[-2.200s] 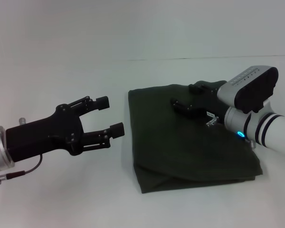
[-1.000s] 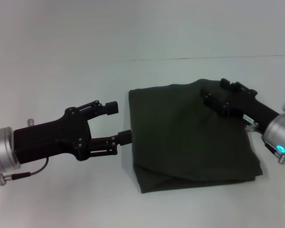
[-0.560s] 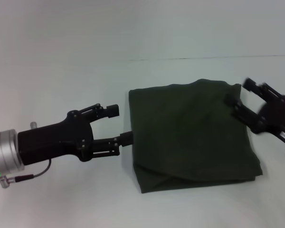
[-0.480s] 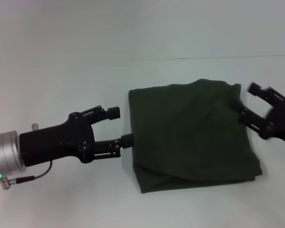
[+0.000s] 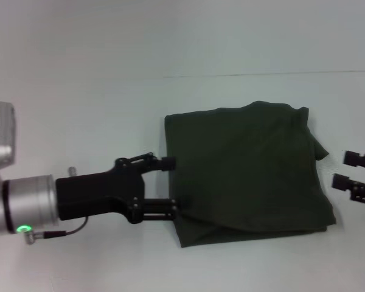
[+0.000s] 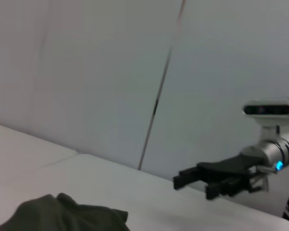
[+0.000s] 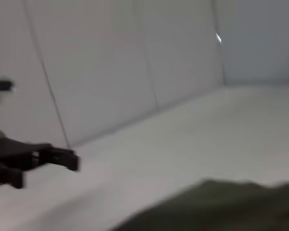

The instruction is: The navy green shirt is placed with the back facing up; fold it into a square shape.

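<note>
Left gripper (image 5: 173,184) fingers apart, above shirt's (image 5: 249,164) near-left edge. Right gripper (image 5: 353,170) fingers apart, just beside shirt.

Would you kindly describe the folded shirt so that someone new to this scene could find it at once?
On the white table, look between the two black grippers, in the middle right of the head view. The navy green shirt lies there folded into a rough square, with the open left gripper at its near-left edge. It is the only cloth and the only dark green thing.

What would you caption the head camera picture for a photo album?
Left gripper, open, at the folded navy green shirt's near left edge on the table; right gripper open, off to its right.
</note>
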`<state>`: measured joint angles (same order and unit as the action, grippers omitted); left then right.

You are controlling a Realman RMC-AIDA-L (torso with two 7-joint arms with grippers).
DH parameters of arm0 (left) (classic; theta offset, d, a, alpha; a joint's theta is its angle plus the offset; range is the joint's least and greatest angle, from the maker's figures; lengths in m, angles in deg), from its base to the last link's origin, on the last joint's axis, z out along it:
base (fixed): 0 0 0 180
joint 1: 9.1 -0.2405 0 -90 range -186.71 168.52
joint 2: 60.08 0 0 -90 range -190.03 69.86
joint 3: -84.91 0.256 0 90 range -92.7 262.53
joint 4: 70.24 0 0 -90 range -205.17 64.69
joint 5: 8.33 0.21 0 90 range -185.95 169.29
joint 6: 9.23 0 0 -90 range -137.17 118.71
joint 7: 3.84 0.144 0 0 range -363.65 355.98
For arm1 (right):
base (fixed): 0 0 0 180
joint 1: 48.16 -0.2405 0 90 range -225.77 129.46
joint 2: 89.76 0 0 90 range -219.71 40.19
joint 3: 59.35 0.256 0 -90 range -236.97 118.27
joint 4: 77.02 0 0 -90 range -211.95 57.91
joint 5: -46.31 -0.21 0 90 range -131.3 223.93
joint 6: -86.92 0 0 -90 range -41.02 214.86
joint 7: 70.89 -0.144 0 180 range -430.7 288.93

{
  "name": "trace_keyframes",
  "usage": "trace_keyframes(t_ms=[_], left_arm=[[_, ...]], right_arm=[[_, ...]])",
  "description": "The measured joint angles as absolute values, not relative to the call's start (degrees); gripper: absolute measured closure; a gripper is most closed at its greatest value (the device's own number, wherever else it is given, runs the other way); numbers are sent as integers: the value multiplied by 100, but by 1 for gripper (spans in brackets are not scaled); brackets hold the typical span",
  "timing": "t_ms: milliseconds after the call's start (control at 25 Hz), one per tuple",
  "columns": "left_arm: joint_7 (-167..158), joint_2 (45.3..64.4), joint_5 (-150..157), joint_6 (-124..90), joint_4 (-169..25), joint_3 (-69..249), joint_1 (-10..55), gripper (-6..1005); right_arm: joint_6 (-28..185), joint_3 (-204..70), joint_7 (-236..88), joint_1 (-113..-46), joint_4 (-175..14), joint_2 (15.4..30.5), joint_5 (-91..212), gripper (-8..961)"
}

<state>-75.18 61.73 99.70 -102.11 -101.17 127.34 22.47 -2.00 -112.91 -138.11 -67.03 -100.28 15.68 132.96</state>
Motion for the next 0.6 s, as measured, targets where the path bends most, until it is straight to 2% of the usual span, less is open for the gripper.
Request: trace_keyframes(t_ms=[80, 160, 440, 600], left_arm=[[-7507, 6178, 9972, -10125, -10054, 12894, 2349, 112], [-7535, 6182, 9978, -10001, -9991, 13042, 2440, 115], [-7638, 6148, 9966, -9942, -9936, 13083, 2471, 123], [-7640, 6138, 9980, -9945, -9933, 13105, 2474, 128]], right_arm=[[-142, -10964, -14220, -6711, -10214, 1555, 13684, 219], [-214, -10676, -14361, -6691, -10434, 1609, 13941, 176], [-255, -10447, -14239, -6671, -11050, 1960, 14644, 67], [-238, -10383, -14273, -6750, -11173, 2039, 14926, 9]])
